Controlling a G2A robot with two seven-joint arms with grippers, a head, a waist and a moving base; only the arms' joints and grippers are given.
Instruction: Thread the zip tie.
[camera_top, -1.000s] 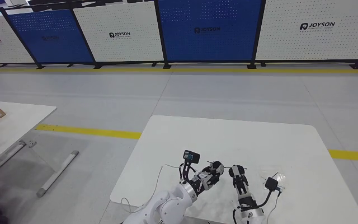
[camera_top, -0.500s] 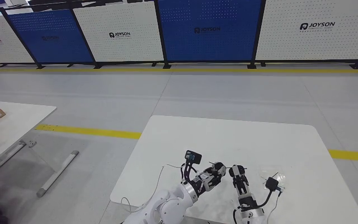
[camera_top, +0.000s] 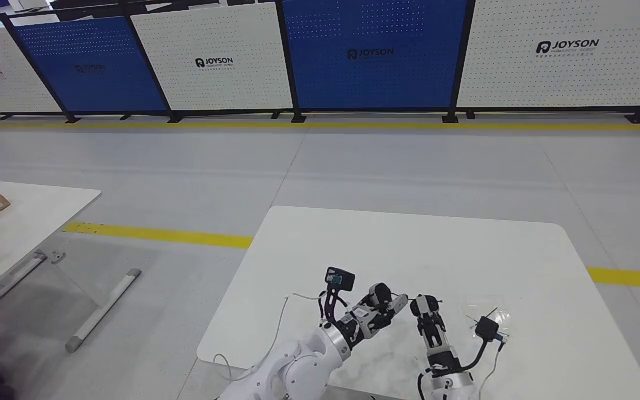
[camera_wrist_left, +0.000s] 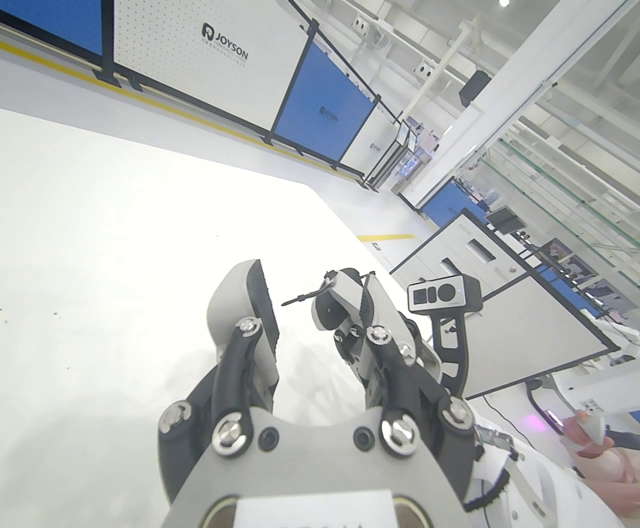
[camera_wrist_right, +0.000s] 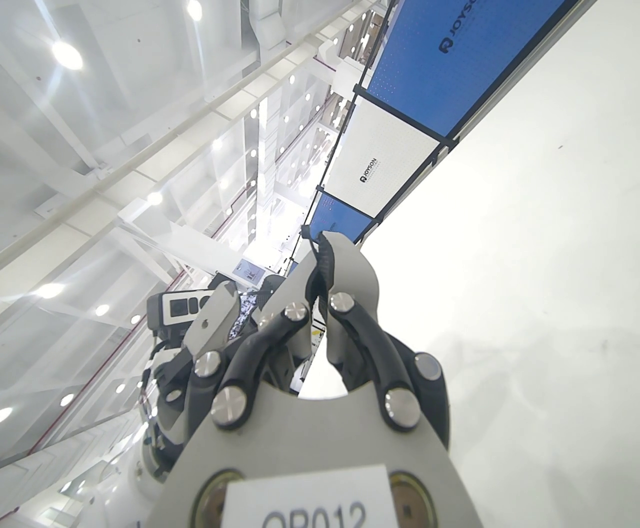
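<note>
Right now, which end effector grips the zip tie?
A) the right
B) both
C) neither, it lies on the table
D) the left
A: the right end effector is shut on the zip tie, whose end sticks out past its tip, while the left end effector stands open.

The place is a factory hall or industrial test floor. In the top view, a row of blue perforated panels (camera_top: 375, 55) and white perforated panels (camera_top: 210, 60) fences off the far side at 12 o'clock. A yellow line (camera_top: 160, 235) crosses the smooth grey floor (camera_top: 200, 170) toward 9 o'clock. A white worktable (camera_top: 420, 250) stands on open floor, with a second table (camera_top: 40, 210) at 9 o'clock. The wrist views show a white machine cabinet (camera_wrist_left: 475, 255), a mounted monitor (camera_wrist_left: 504, 221), a heavy white beam (camera_wrist_left: 540, 85) and round ceiling lamps (camera_wrist_right: 67, 55) high overhead.
</note>
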